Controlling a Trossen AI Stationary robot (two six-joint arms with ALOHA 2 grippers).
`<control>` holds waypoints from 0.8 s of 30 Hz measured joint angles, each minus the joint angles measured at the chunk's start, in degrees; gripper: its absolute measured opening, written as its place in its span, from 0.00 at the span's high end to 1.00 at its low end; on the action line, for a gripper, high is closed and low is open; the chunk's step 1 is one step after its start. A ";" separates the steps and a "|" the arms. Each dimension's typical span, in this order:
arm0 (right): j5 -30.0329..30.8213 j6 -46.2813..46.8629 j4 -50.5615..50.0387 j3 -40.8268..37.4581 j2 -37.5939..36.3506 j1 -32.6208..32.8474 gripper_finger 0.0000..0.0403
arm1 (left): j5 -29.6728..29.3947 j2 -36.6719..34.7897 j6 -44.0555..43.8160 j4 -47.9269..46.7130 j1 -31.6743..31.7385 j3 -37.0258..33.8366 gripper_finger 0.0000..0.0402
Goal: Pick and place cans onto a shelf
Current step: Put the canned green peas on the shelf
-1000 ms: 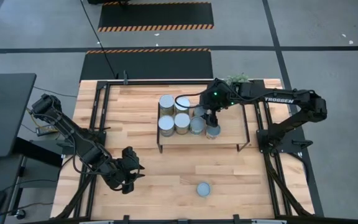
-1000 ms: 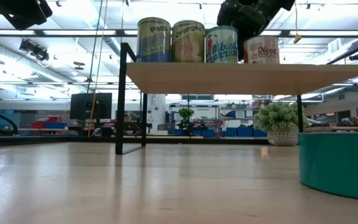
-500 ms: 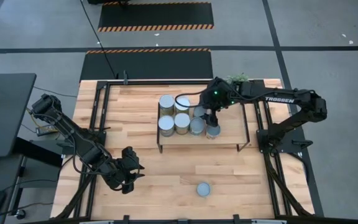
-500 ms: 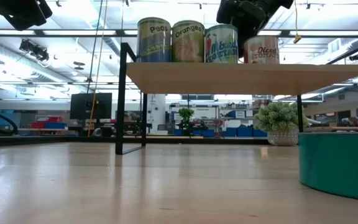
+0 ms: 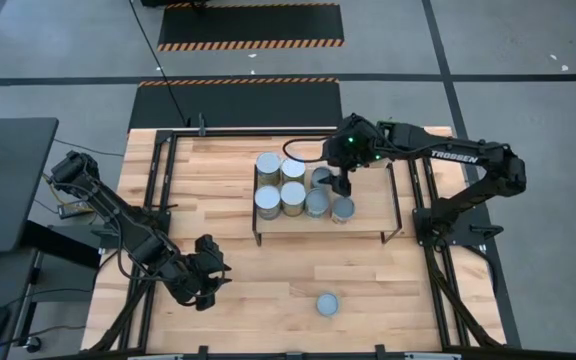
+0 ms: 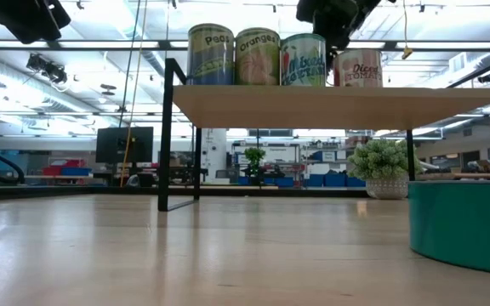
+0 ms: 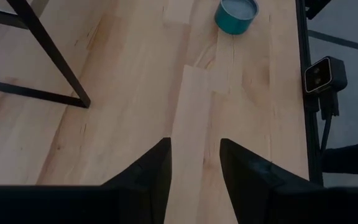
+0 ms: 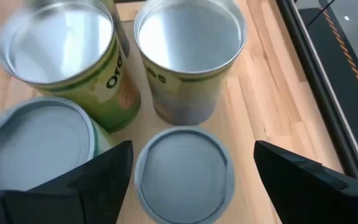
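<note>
The shelf [image 5: 368, 222] stands at the middle of the table with several cans on it in two rows, such as one in the near row [image 5: 343, 209] and one in the far row [image 5: 268, 163]. Four labelled cans show on its board in the low view [image 6: 313, 106]. One teal-sided can [image 5: 327, 303] stands on its base on the table near the near edge; it also shows in the left wrist view [image 7: 235, 15]. My right gripper [image 5: 340, 183] is open above the shelf's right part. In its wrist view [image 8: 185, 180] its fingers stand wide on either side of a pale-topped can [image 8: 182, 169], above it and apart from it. My left gripper [image 5: 208, 275] is open and empty at the near left.
A small potted plant [image 5: 383, 127] stands at the table's far edge behind the shelf. Black frame rails run along the left side [image 5: 158, 200] and the right side [image 5: 430, 200]. The shelf's black legs [image 7: 48, 56] stand on bare wood farther from the near edge than my left gripper and the lone can.
My right gripper has gone up and toward the table's far edge, away from the rightmost can of the near row, which stays standing on the shelf. My left arm has kept still.
</note>
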 joint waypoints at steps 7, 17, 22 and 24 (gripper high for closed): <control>7.72 -0.62 -10.36 4.37 -0.03 -1.09 0.16 | 0.01 0.00 0.13 -0.32 0.00 0.00 0.65; 15.08 2.96 -16.68 2.17 0.13 -3.89 0.20 | 0.01 0.00 0.70 -0.30 0.00 0.00 0.65; 14.99 4.51 -14.30 -0.70 0.17 -3.67 0.22 | 0.01 0.00 0.62 -0.30 0.00 0.00 0.65; 14.28 5.03 -13.00 -1.12 0.17 -3.49 0.22 | 0.01 0.00 0.61 -0.30 0.00 0.00 0.65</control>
